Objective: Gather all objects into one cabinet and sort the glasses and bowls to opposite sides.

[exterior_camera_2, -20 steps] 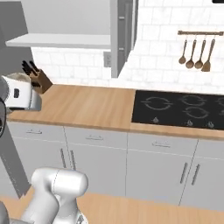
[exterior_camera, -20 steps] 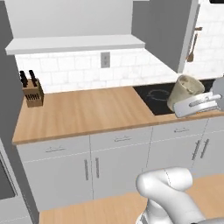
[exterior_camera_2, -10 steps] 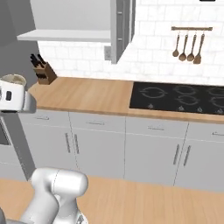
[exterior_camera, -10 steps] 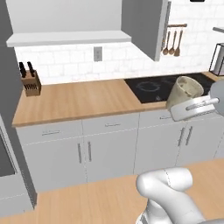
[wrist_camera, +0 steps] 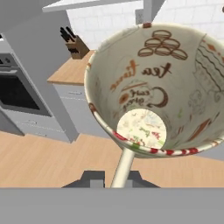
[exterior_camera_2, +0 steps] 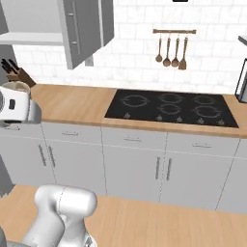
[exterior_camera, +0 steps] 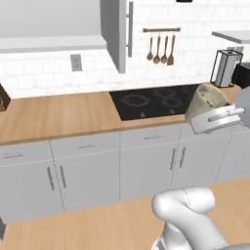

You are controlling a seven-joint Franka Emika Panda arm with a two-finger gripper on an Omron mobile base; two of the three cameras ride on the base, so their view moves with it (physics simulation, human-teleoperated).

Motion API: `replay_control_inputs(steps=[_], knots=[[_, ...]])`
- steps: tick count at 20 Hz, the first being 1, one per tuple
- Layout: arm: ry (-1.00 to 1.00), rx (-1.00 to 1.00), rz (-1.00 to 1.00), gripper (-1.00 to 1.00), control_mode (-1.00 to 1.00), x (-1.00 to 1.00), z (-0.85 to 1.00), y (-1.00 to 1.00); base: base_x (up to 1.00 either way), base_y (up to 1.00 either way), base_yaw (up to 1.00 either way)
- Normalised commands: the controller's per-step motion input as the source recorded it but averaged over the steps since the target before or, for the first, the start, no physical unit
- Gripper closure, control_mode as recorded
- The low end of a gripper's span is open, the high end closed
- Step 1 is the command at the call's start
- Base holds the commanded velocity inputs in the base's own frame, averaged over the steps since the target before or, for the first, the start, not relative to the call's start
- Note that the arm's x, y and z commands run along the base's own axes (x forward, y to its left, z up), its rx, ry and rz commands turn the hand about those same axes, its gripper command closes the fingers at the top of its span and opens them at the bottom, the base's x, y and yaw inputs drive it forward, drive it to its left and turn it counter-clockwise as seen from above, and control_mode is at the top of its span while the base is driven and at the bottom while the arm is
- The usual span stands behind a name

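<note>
White tiled back wall (exterior_camera_2: 140,53) behind a long wooden countertop (exterior_camera: 53,117). Black five-ring hob (exterior_camera_2: 171,108) set into that counter, right of centre. Below, a row of light grey base cabinets (exterior_camera_2: 135,164) with slim bar handles. Wooden utensils (exterior_camera: 160,49) hanging from a rail on the far wall. Knife block (exterior_camera_2: 17,75) at the far left of the counter. Light wood plank floor (exterior_camera: 88,227) in the near part. Dark oven front (wrist_camera: 17,94) at far left in the hand view.

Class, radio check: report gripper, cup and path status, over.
Gripper shut on beige mug's handle. Beige mug carried clear of the counter. Cabinet door open ahead, path clear.
</note>
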Motion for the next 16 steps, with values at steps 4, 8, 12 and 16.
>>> replay_control_inputs(steps=[4, 8, 12, 16], knots=[[0.0, 0.0, 0.0, 1.0, 1.0, 0.0, 0.0, 0.0, -0.14, -0.91, 0.0], [0.0, 0.0, 0.0, 1.0, 1.0, 0.0, 0.0, 0.0, -0.12, -0.91, 0.0], [0.0, 0.0, 0.0, 1.0, 1.0, 0.0, 0.0, 0.0, -0.02, -0.93, 0.0], [0.0, 0.0, 0.0, 1.0, 1.0, 0.0, 0.0, 0.0, 0.02, -0.99, 0.0]])
